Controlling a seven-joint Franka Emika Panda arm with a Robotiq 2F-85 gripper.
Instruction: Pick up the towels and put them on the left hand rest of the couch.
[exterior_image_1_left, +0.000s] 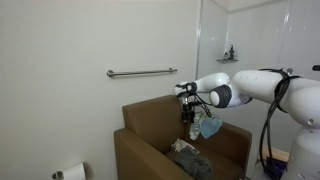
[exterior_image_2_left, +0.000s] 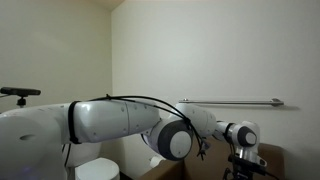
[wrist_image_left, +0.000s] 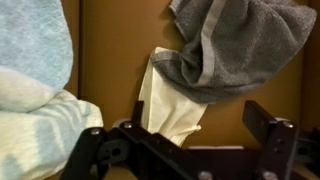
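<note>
Jaws stand apart above the cream towel (wrist_image_left: 170, 100); I should descend straight, pinch its lower half clear of the overlapping grey towel (wrist_image_left: 235, 45), then lift slowly.

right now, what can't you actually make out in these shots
Couch: front cut off by the bottom edge in an exterior view; the arm and the bottom edge hide most of it in an exterior view.
Gripper: wrist view, dark and cropped at the bottom.
Gray towel: in an exterior view, too small and dim to see how it lies.
</note>
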